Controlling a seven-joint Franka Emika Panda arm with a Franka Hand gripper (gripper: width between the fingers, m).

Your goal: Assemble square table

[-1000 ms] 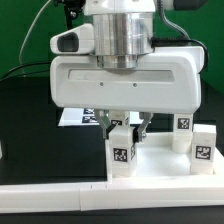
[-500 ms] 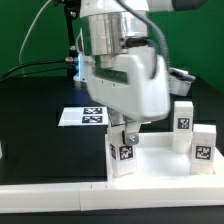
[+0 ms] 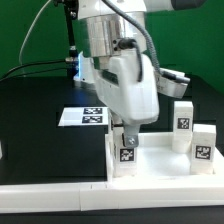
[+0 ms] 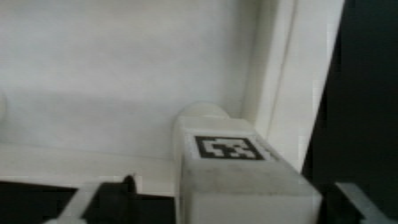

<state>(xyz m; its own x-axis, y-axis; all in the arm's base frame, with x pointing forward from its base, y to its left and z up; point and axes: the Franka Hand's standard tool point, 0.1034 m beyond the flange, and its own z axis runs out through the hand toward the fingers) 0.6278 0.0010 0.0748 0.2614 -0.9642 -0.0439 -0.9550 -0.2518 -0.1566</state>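
The white square plate (image 3: 155,160) lies on the black table at the front, to the exterior view's right. One white leg (image 3: 123,155) with a black-and-white tag stands upright on the plate's near corner on the exterior view's left. My gripper (image 3: 125,137) hangs straight over that leg. In the wrist view the leg (image 4: 240,160) stands between my fingers (image 4: 111,197), and my gripper (image 4: 231,203) is closed on it. Two more tagged legs (image 3: 184,124) (image 3: 202,147) stand at the plate's side on the exterior view's right.
The marker board (image 3: 82,116) lies flat on the black table behind the plate. A long white rail (image 3: 55,193) runs along the table's front edge. A green wall closes the back. Cables hang behind the arm.
The hand has turned about its own axis over the leg. The jaws are still closed on the leg, which stays upright on the plate's corner.
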